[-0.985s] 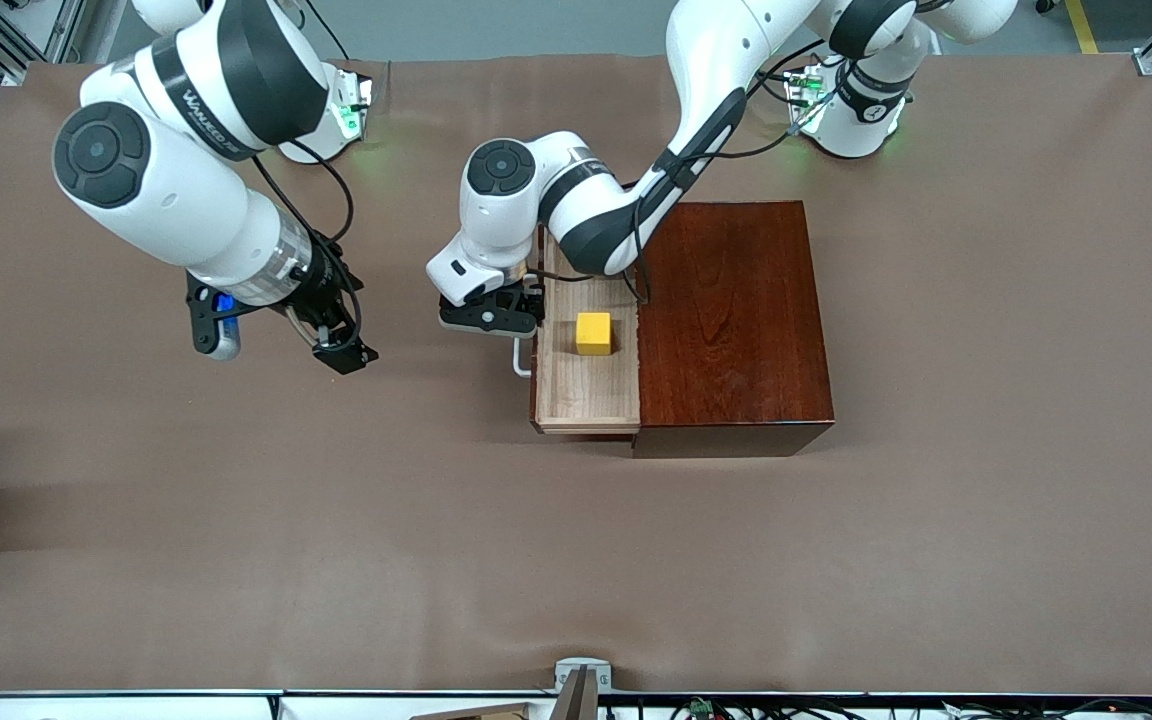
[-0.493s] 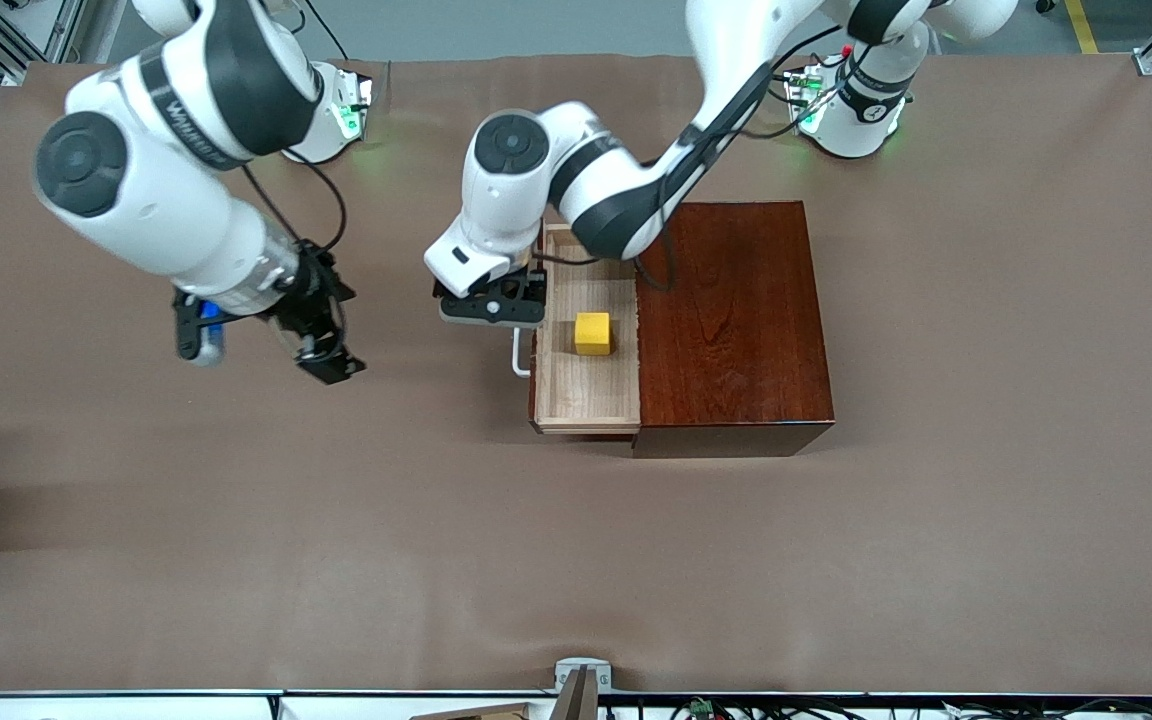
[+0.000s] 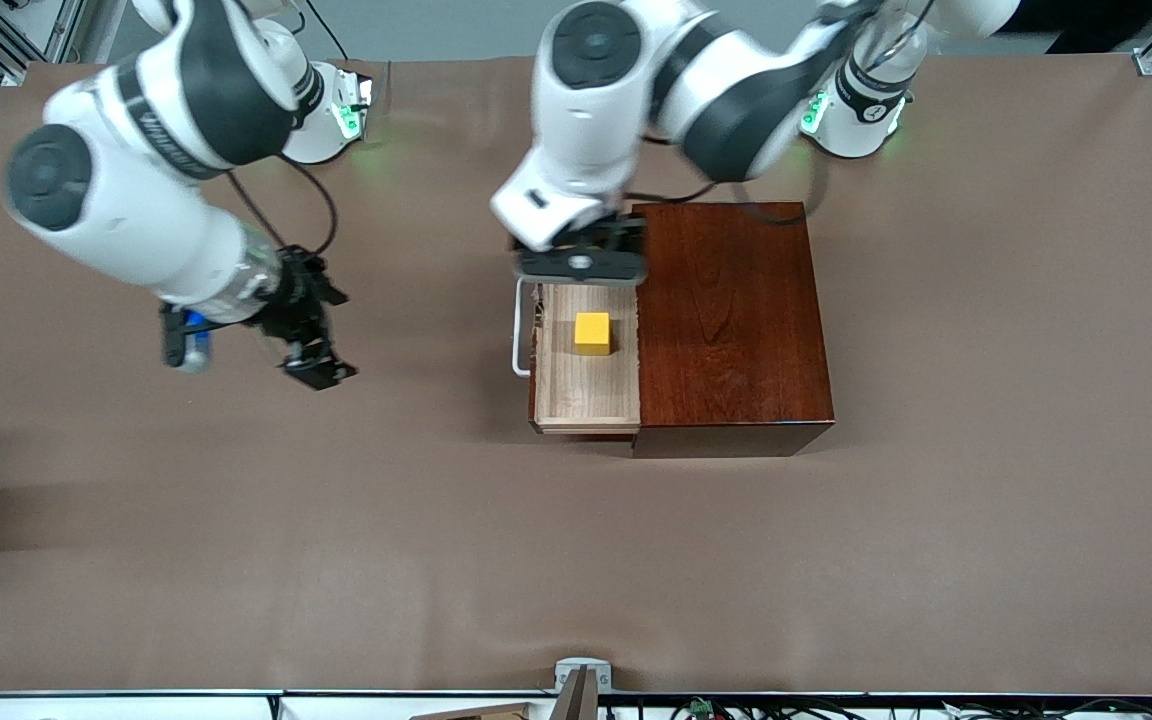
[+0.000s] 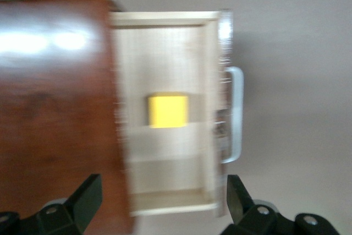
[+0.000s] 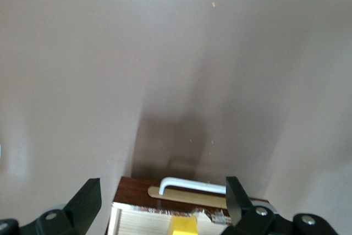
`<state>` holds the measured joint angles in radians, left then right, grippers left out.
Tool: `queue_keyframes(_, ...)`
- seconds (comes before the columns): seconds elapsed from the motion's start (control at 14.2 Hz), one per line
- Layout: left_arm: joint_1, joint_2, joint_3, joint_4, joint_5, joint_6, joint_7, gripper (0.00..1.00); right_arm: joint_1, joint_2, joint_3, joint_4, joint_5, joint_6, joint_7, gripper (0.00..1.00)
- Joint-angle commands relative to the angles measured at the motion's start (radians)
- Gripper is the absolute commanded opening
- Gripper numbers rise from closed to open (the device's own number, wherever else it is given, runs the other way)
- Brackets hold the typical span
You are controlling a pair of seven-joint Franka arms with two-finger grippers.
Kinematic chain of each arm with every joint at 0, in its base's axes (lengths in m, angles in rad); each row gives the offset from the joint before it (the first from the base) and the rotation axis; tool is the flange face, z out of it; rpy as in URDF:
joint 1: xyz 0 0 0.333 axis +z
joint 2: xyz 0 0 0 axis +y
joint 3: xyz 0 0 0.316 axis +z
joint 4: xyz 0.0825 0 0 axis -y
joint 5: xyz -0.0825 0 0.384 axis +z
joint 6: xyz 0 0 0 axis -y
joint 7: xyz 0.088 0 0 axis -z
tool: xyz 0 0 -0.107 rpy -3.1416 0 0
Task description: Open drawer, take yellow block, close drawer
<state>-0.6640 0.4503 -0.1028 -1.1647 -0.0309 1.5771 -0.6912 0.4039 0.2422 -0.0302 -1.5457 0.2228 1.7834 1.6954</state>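
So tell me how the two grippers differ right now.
The left gripper hangs over the farther end of the open drawer, high above the yellow block; the right gripper hangs over bare table toward the right arm's end. The left wrist view looks straight down into the drawer, while the right wrist view catches its handle, its front and part of its inside, with part of the yellow block. Both are open and hold nothing.

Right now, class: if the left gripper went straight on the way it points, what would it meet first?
Probably the drawer: the left gripper, open, points down at its pale floor, with the yellow block just ahead of the fingers' line. Depth is unclear.
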Motion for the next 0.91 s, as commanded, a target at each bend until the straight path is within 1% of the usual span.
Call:
queue_keyframes(0.0, 0.163, -0.160, -0.011, -0.094, -0.001, -0.118, 0.192, 1.00, 0.064, 0.095, -0.004, 0.102, 0.009, -0.001, 0.108, 1.00)
queue_keyframes(0.07, 0.222, -0.220, -0.014, -0.134, -0.001, -0.127, 0.258, 1.00, 0.090, 0.127, -0.004, 0.134, 0.007, 0.002, 0.151, 1.00)
queue_keyframes(0.21, 0.321, -0.347, -0.012, -0.255, 0.002, -0.121, 0.353, 1.00, 0.133, 0.193, -0.004, 0.200, 0.003, 0.005, 0.232, 1.00)
queue_keyframes(0.35, 0.439, -0.416, -0.012, -0.326, 0.002, -0.121, 0.447, 1.00, 0.165, 0.242, -0.004, 0.231, 0.004, 0.049, 0.274, 1.00)
queue_keyframes(0.42, 0.489, -0.439, -0.012, -0.349, 0.002, -0.118, 0.504, 1.00, 0.183, 0.262, -0.005, 0.236, 0.004, 0.076, 0.311, 1.00)
queue_keyframes(0.63, 0.613, -0.446, -0.015, -0.359, 0.002, -0.118, 0.604, 1.00, 0.245, 0.324, -0.010, 0.251, -0.006, 0.140, 0.423, 1.00)
queue_keyframes(0.77, 0.627, -0.446, -0.011, -0.357, 0.008, -0.118, 0.615, 1.00, 0.271, 0.382, -0.010, 0.309, -0.013, 0.151, 0.502, 1.00)
queue_keyframes(0.84, 0.633, -0.444, -0.014, -0.357, 0.035, -0.117, 0.615, 1.00, 0.285, 0.406, -0.010, 0.338, -0.025, 0.151, 0.538, 1.00)
